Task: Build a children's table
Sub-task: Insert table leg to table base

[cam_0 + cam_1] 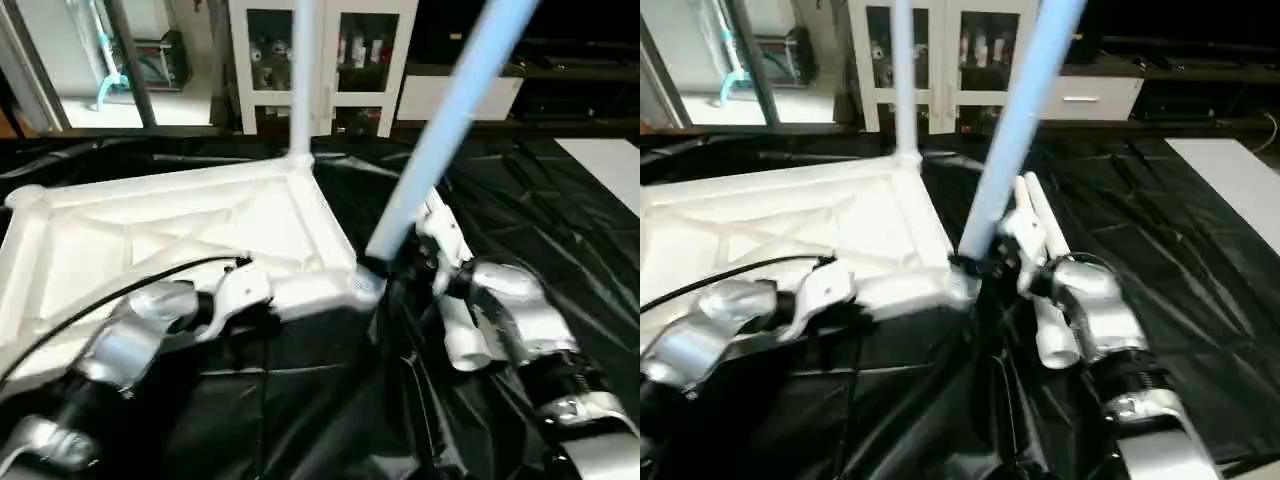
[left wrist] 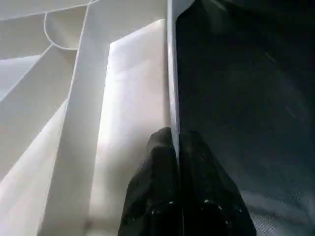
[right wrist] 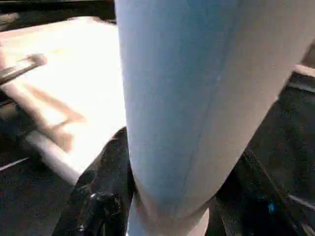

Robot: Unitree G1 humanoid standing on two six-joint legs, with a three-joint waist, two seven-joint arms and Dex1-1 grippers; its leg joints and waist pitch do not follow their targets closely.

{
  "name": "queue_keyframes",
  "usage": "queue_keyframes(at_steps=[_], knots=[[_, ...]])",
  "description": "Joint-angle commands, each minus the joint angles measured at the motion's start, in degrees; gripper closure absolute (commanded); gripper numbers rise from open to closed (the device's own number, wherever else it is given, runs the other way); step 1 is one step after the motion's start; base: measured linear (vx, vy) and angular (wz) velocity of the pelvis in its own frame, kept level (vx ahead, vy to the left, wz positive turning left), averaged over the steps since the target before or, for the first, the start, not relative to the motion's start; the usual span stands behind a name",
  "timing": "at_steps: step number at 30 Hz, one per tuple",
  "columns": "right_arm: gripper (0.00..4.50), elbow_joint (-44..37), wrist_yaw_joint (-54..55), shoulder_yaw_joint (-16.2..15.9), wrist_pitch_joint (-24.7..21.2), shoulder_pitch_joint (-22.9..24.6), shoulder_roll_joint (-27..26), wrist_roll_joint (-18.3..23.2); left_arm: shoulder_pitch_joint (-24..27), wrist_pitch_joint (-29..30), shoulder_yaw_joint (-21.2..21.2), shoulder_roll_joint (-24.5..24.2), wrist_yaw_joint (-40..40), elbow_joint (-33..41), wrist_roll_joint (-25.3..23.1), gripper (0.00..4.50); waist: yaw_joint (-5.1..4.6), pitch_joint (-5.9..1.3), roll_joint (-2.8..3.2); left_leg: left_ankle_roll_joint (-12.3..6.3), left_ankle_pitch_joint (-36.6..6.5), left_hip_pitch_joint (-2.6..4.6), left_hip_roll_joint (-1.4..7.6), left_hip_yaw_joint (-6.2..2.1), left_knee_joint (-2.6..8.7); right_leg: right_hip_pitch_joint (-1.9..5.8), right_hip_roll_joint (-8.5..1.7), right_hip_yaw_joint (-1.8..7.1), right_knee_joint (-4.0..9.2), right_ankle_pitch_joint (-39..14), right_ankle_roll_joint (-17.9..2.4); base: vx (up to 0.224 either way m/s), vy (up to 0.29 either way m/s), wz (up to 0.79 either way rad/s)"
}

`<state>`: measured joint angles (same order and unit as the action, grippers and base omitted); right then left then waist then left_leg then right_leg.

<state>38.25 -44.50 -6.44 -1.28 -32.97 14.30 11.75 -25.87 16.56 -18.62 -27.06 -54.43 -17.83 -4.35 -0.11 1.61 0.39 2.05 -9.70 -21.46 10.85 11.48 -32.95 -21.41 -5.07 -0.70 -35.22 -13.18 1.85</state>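
A: Non-task stuff? Black sheet [image 1: 560, 230] covers the work surface, wrinkled, glossy; white panel [image 1: 610, 165] lies flat on it at the far right.
B: Behind it?
A: White cabinet [image 1: 330, 60] with glass doors, small items inside, too blurred to name; white drawer unit [image 1: 455, 97] just right of it; dark shelving [image 1: 575, 70] further right.
B: Left side?
A: Pale floor [image 1: 120, 110]; teal item [image 1: 105, 70] there, can't tell what; dark box [image 1: 160, 60] beside it.

Left gripper [image 2: 178, 162] pinched shut, right gripper [image 3: 172, 196] closed, forearms forward
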Motion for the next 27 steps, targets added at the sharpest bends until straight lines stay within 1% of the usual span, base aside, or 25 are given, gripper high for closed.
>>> queue_keyframes(at_steps=[1,2,3,4,5,6,7,8,9,10,11,12,13,14,15,16,17,18,20,22,23,24,25,26,27], knots=[[2.66,9.0,5.26,-4.06,-8.07,2.59,-2.76,-5.11,-2.67,2.23,-1.58,4.0,2.68,1.84,0.93,4.5,-0.66,-0.98,0.31,5.76,-30.65,1.73,1.99,-2.03,4.97,-1.33,-2.09,1.26,6.0,-24.23,-9.54,0.0,0.0,0.0],[2.66,11.06,8.63,-4.0,-9.1,1.18,-4.27,-5.52,-3.76,4.33,-1.26,5.92,4.51,1.54,0.89,4.5,-0.81,-1.03,0.36,5.54,-30.33,1.64,1.98,-1.97,4.92,-1.26,-2.08,1.26,6.1,-23.8,-9.42,0.0,0.0,0.0],[2.66,13.91,13.92,-3.69,-10.53,-0.85,-6.39,-6.08,-5.36,7.34,-0.77,8.71,7.18,0.83,0.62,4.5,-1.01,-1.07,0.39,5.36,-29.81,1.67,1.95,-1.84,4.81,-1.41,-2.02,1.31,6.13,-22.54,-9.88,0.0,0.0,0.0],[2.66,14.95,16.4,-3.46,-11.28,-1.67,-7.41,-6.34,-6.09,9.07,-0.41,10.11,8.58,0.5,0.35,4.5,-1.14,-1.02,0.43,5.42,-29.43,1.63,1.9,-1.8,4.82,-1.46,-1.96,1.32,6.05,-22.11,-10.15,0.0,0.0,0.0],[2.66,16.94,20.7,-2.67,-11.63,-3.14,-9.42,-6.39,-7.66,12.52,0.75,13.06,12.84,-0.59,-0.36,4.5,-1.12,-1.17,0.36,5.44,-28.98,1.7,1.88,-1.8,4.74,-1.37,-1.93,1.22,6.11,-21.53,-10.34,0.0,0.0,0.0],[2.66,17.22,21.56,-2.42,-11.61,-3.33,-9.75,-6.39,-7.89,12.82,0.86,13.44,13.25,-0.75,-0.41,4.5,-1.24,-1.1,0.38,5.24,-28.64,1.69,1.88,-1.67,4.69,-1.42,-1.92,1.28,6.12,-20.7,-10.57,0.0,0.0,0.0],[2.66,17.97,23.88,-1.71,-11.55,-3.85,-10.65,-6.37,-8.49,13.58,1.14,14.44,14.26,-1.16,-0.55,4.5,-1.06,-1.16,0.46,5.22,-28.29,1.71,1.94,-1.69,4.69,-1.39,-1.98,1.28,6.14,-20.23,-10.44,0.0,0.0,0.0],[2.66,19.45,28.6,-0.08,-11.32,-4.87,-12.62,-6.01,-9.68,15.03,1.8,16.58,16.0,-1.76,-0.27,4.5,-1.21,-1.25,0.1,4.85,-27.32,1.3,1.84,-1.65,4.79,-1.07,-1.84,1.2,6.02,-18.62,-10.09,0.0,0.0,0.0],[2.66,19.45,28.6,-0.08,-11.32,-4.87,-12.62,-6.01,-9.68,15.03,1.8,16.58,16.0,-1.76,-0.27,4.5,-1.18,-1.3,0.23,4.77,-27.12,1.39,1.82,-1.63,4.79,-1.14,-1.78,1.21,5.98,-18.02,-10.08,0.0,0.0,0.0],[2.66,20.19,30.38,1.15,-11.28,-5.37,-13.92,-5.22,-10.19,16.04,2.14,17.59,16.76,-1.77,-0.1,4.5,-1.12,-1.42,0.12,4.65,-26.71,1.35,1.88,-1.68,4.79,-0.98,-1.78,1.14,5.91,-17.04,-10.1,0.0,0.0,0.0],[2.66,20.68,31.5,2.3,-11.68,-5.8,-15.02,-4.28,-10.51,16.86,2.38,18.18,17.4,-1.62,-0.09,4.5,-1.19,-1.41,0.24,4.38,-26.01,1.18,1.88,-1.64,4.86,-0.87,-1.72,1.13,5.74,-15.22,-10.18,0.0,0.0,0.0],[2.66,20.77,32.48,3.07,-10.93,-6.25,-15.99,-4.0,-10.58,17.75,2.92,18.18,18.35,-1.23,-0.19,4.5,-1.25,-1.48,-0.09,4.04,-25.53,1.1,1.88,-1.55,4.84,-0.75,-1.61,1.07,5.74,-13.98,-10.15,0.0,0.0,0.0],[2.66,20.76,32.61,3.21,-10.81,-6.29,-16.11,-3.91,-10.55,17.83,2.99,18.1,18.43,-1.16,-0.22,4.5,-1.24,-1.54,0.04,3.87,-24.99,1.03,1.86,-1.55,4.77,-0.7,-1.68,1.14,5.61,-13.13,-10.27,0.0,0.0,0.0],[2.66,20.73,32.91,3.46,-10.49,-6.38,-16.3,-3.78,-10.44,17.97,3.14,17.89,18.58,-1.01,-0.27,4.5,-1.26,-1.75,0.11,3.52,-23.02,0.73,1.83,-1.59,4.74,-0.3,-1.69,1.07,5.41,-10.63,-10.48,0.0,0.0,0.0],[2.66,20.94,33.33,4.42,-9.96,-6.64,-16.64,-3.22,-10.28,18.23,3.47,17.66,18.79,-0.9,-0.37,4.5,-1.18,-1.79,0.17,3.32,-22.06,0.71,1.88,-1.48,4.73,-0.34,-1.61,1.08,5.38,-9.07,-10.68,0.0,0.0,0.0],[2.66,21.18,33.65,5.17,-9.69,-6.86,-16.88,-2.75,-10.2,18.43,3.66,17.55,18.91,-0.84,-0.45,4.5,-1.23,-1.82,0.09,2.78,-19.97,0.5,1.88,-1.33,4.59,-0.19,-1.55,1.1,5.07,-5.79,-11.24,0.0,0.0,0.0],[2.66,21.2,32.99,6.02,-8.87,-7.09,-17.17,-2.17,-9.9,18.59,3.87,17.16,18.77,-0.45,-0.5,4.5,-1.16,-1.79,-0.05,2.22,-18.78,0.4,1.9,-1.24,4.57,-0.05,-1.55,1.02,4.99,-4.29,-11.67,0.0,0.0,0.0],[2.66,20.9,31.52,6.56,-8.11,-7.24,-17.27,-1.61,-9.45,18.12,3.83,16.51,17.98,0.09,-0.37,4.5,-1.11,-1.68,0.03,1.89,-19.05,0.41,1.93,-1.19,4.6,-0.08,-1.67,1.03,5.03,-4.76,-11.95,0.0,0.0,0.0],[2.66,19.92,27.94,7.0,-8.28,-7.48,-17.01,-0.91,-8.26,16.55,3.16,14.75,15.22,1.46,0.03,4.5,-1.09,-1.6,0.21,1.99,-20.27,0.52,1.97,-1.21,4.65,-0.16,-1.71,1.04,5.21,-7.14,-11.86,0.0,0.0,0.0],[2.66,19.23,25.78,7.29,-8.57,-7.53,-16.72,-0.66,-7.54,15.76,2.67,13.58,13.82,2.19,0.04,4.5,-1.25,-1.64,0.13,1.84,-20.44,0.33,2.04,-1.29,4.7,-0.04,-1.78,1.08,5.22,-7.57,-11.79,0.0,0.0,0.0],[2.66,17.52,20.8,6.53,-9.68,-7.36,-15.41,-0.71,-5.66,11.41,1.0,10.5,8.69,4.1,0.64,4.5,-1.53,-1.67,0.35,1.72,-19.16,-0.04,2.01,-1.39,4.78,0.3,-1.74,1.04,4.98,-5.75,-11.94,0.0,0.0,0.0],[2.66,16.56,18.19,5.79,-10.3,-7.13,-14.51,-0.8,-4.71,8.89,0.17,8.89,6.06,5.04,0.94,4.5,-1.4,-1.68,0.32,1.4,-18.53,-0.04,2.01,-1.49,4.74,0.37,-1.77,1.0,5.02,-4.87,-12.03,0.0,0.0,0.0],[2.66,14.04,11.72,3.63,-11.87,-6.37,-12.0,-1.06,-2.37,1.5,-1.84,4.81,-0.23,7.23,1.43,4.5,-1.4,-1.66,0.33,0.91,-18.18,-0.22,1.9,-1.55,4.69,0.49,-1.69,0.96,5.06,-4.29,-11.9,0.0,0.0,0.0],[2.66,12.85,8.46,2.69,-12.79,-5.97,-10.72,-1.32,-1.28,-1.96,-2.6,2.92,-3.7,8.09,2.03,4.5,-1.7,-1.68,0.32,0.16,-17.23,-0.42,2.07,-1.54,4.71,0.87,-1.72,1.0,4.84,-2.24,-12.23,0.0,0.0,0.0],[2.66,11.24,3.91,1.13,-13.74,-5.3,-8.68,-1.6,-0.82,-3.95,-3.13,0.89,-5.57,7.91,1.58,4.5,-1.64,-1.73,0.6,-0.05,-16.58,-0.35,2.05,-1.64,4.62,0.86,-1.71,0.98,4.68,-0.93,-12.48,0.0,0.0,0.0]])
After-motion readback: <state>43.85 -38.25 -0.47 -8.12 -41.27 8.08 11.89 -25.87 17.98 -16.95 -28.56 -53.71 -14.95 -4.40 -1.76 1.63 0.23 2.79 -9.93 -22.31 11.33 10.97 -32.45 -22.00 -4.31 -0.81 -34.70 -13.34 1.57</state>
